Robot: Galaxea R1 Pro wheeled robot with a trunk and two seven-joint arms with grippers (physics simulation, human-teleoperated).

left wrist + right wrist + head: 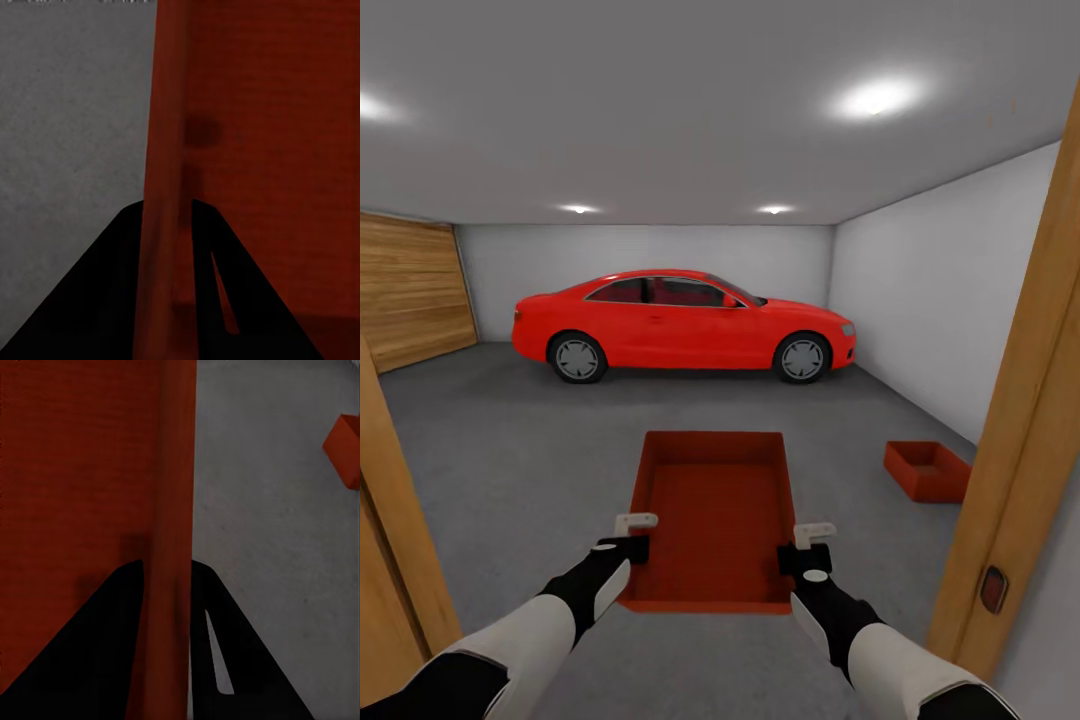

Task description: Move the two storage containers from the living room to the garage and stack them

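Red-orange and open-topped, the carried container (712,520) hangs level between the two arms at the threshold of the garage, wooden door frame (1020,420) on either side. The left claw (622,545) is pinched on its left wall and the right claw (805,555) on its right wall; in each wrist view the thin red wall runs straight between the dark fingers, so both look clamped on it. The other container (927,469) already sits on the grey concrete floor (510,450), ahead and to the right, near the white wall.

So I'd judge the job more than half done: one bin is down in the right room, the second has arrived but is held in the air, well apart from the first. What's left is to carry it over and set it on top.

The door frame cuts off the floor bin's right edge, and I can't tell whether anything lies inside it. A red car (680,325) is parked at the back.
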